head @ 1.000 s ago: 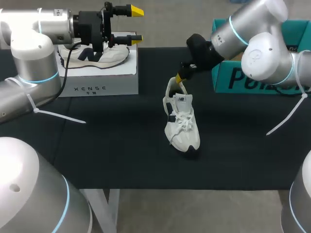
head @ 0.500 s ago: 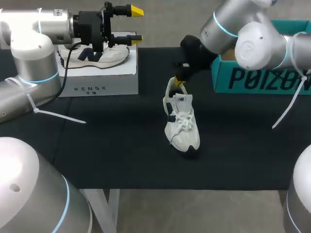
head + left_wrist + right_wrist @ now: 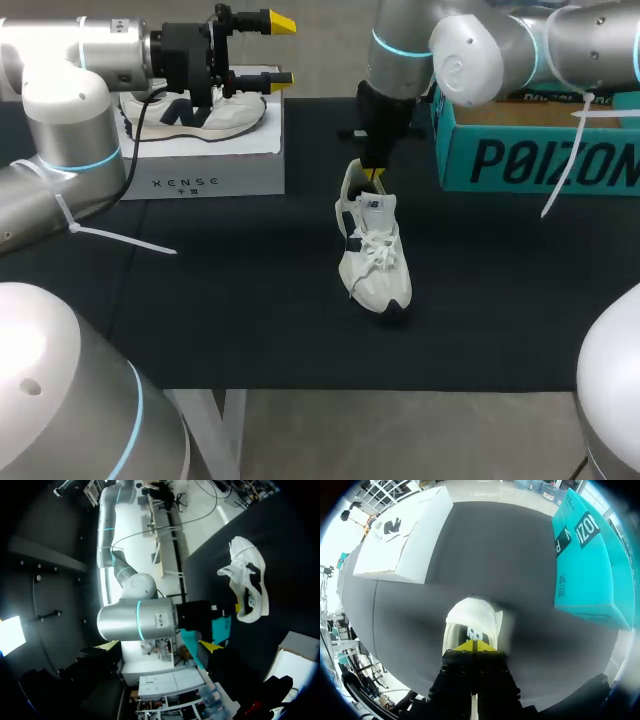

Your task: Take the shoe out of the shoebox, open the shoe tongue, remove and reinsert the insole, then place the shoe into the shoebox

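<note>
Shoe (image 3: 373,255) already out of shoebox (image 3: 520,160), sitting on table (image 3: 250,300), toe near. Your right gripper (image 3: 374,174) is hovering at heel, jaws pressed together; left gripper (image 3: 280,50) is hanging far left, jaws spread. Tongue (image 3: 374,208), insole, reboxing are awaiting you.

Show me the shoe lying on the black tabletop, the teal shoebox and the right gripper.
shoe (image 3: 375,262): head view, laced upper.
teal shoebox (image 3: 520,160): head view, front wall.
right gripper (image 3: 473,645): right wrist view, between its yellow tips.
</note>
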Robot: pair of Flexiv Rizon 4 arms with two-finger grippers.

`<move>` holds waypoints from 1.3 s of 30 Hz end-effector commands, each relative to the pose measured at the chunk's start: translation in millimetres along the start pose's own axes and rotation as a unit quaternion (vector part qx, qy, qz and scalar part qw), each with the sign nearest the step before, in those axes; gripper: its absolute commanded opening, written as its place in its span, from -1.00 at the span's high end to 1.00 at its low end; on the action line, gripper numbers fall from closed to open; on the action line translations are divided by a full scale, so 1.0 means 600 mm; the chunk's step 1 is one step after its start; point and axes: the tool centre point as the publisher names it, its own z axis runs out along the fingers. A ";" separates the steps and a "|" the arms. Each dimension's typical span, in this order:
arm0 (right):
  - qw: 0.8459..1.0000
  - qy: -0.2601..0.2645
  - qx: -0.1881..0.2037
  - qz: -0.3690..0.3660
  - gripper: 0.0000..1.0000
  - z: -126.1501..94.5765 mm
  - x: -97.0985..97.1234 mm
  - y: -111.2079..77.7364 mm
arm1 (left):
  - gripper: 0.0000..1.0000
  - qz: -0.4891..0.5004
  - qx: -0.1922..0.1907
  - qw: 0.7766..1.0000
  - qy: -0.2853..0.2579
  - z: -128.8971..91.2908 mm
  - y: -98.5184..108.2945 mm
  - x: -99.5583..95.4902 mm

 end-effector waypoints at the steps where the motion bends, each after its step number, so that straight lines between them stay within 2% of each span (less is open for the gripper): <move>1: 0.973 -0.218 0.072 0.036 1.00 0.007 0.019 0.022 | -1.00 0.001 0.001 1.000 0.001 -0.001 0.000 0.000; 5: 0.973 -0.213 0.073 0.042 1.00 0.021 0.021 0.016 | -1.00 0.001 0.001 1.000 0.001 -0.001 0.000 0.000; 10: 0.974 -0.210 0.070 0.037 1.00 0.033 0.030 -0.006 | -1.00 0.001 0.001 1.000 0.001 -0.001 0.000 0.000; 15: 0.976 -0.202 0.065 0.045 1.00 0.049 0.019 -0.015 | -1.00 0.001 0.001 1.000 0.001 -0.001 0.000 0.000; 22: 0.978 -0.194 0.056 0.053 1.00 0.043 0.016 -0.019 | -1.00 0.001 0.001 1.000 0.001 -0.001 0.000 0.000; 30: 0.987 -0.130 0.026 0.090 1.00 0.020 -0.013 -0.025 | -1.00 0.001 0.001 1.000 0.001 -0.001 0.000 0.000; 34: 0.986 -0.135 0.022 0.093 1.00 0.006 -0.018 -0.023 | -1.00 0.001 0.001 1.000 0.001 -0.001 0.000 0.000; 39: 0.988 -0.127 0.020 0.091 1.00 0.009 -0.012 -0.022 | -1.00 0.001 0.001 1.000 0.001 -0.001 0.000 0.000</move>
